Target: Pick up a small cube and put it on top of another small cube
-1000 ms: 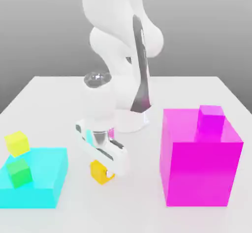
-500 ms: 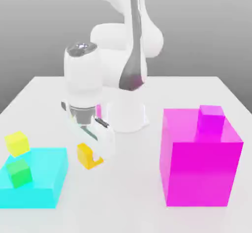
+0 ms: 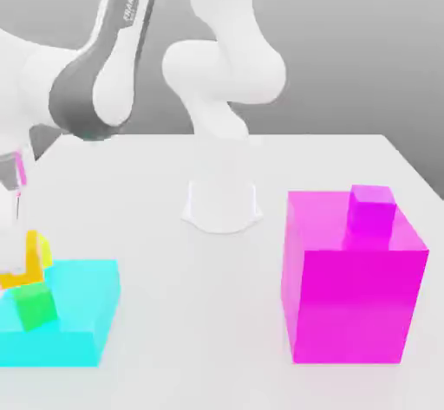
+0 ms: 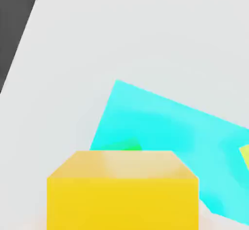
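Tabletop point(image 3: 234, 313), pale and smooth, grey backdrop behind, cyan block point(image 3: 87, 300) on it

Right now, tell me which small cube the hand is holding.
The amber cube, in the hand over the cyan block; the green one rests on it.

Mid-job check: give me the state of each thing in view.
Tool: at the orange cube.
Orange cube: at the tool; whether gripped, cannot tell.
Green cube: on the cyan block, partly hidden in the hand view.
Yellow cube: partly hidden behind the orange cube.
Cyan block: on the table.
Small magenta cube: on the big magenta block.
Big magenta block: on the table.
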Controlling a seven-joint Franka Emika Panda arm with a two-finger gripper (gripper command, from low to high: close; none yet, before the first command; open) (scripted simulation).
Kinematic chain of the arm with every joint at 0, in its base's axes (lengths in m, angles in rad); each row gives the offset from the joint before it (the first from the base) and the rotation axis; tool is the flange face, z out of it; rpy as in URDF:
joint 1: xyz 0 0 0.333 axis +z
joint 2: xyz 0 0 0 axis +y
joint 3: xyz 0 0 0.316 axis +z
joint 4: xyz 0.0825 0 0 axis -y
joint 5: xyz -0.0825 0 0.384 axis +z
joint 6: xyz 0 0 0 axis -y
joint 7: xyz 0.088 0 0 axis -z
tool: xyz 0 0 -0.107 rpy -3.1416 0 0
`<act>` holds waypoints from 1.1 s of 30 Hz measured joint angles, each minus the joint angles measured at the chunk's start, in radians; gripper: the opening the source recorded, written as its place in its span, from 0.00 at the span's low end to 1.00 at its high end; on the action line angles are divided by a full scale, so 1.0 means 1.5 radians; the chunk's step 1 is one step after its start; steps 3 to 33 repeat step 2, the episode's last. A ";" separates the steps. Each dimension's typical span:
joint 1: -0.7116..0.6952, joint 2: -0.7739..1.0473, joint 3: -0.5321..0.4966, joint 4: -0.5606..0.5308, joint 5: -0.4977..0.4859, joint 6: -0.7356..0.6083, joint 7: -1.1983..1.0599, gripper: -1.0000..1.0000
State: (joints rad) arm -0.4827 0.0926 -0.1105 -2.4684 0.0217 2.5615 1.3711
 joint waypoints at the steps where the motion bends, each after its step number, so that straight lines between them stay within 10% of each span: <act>1: 0.000 0.000 0.000 0.000 0.000 0.000 0.000 1.00; 33: 0.000 0.000 0.000 0.000 0.000 0.000 0.000 1.00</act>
